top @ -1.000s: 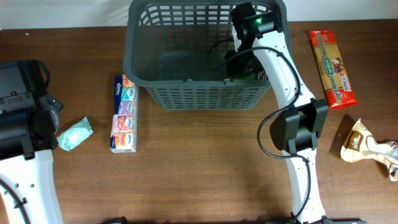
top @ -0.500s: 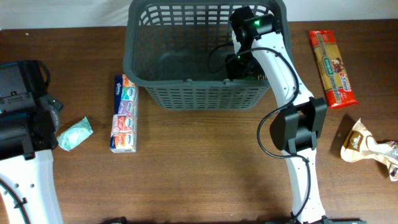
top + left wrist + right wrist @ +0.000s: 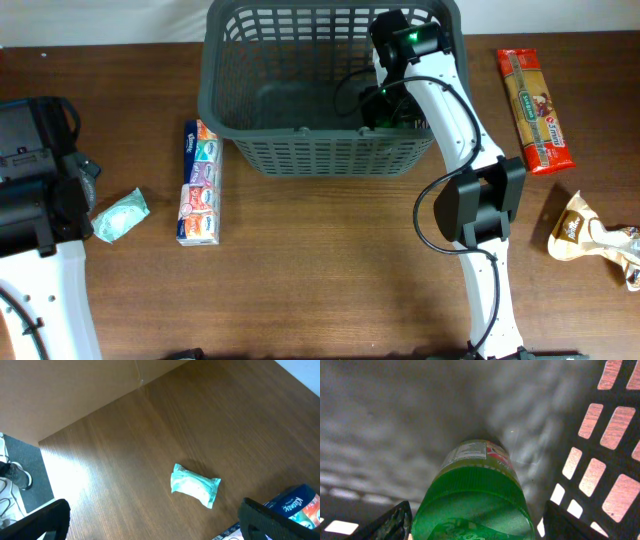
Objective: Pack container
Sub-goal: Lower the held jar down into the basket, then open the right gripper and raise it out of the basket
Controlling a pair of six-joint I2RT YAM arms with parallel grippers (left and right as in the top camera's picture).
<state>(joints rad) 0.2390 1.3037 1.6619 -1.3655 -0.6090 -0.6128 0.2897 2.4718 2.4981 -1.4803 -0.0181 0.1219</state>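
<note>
1. The large dark grey plastic basket (image 3: pixel 228 95) stands at the far middle of the brown wooden table (image 3: pixel 320 260). Its lattice sides are slotted and its bottom is solid, so I judge small goods cannot fall through.
2. The long red glossy pasta packet (image 3: pixel 537 110) lies right of the basket, not yet packed.
3. The colourful rectangular tissue multipack (image 3: pixel 200 182) lies just left of the basket.
4. The green plastic bottle with ribbed cap (image 3: pixel 470 490) seems to stand in the basket's near right corner. The right gripper (image 3: pixel 476 510) has its fingers parted either side of the cap, with a gap showing, so it grips nothing.
5. The small teal soft pouch (image 3: pixel 196 485) waits under the left gripper (image 3: pixel 154 510), which is fully spread and empty.
</note>
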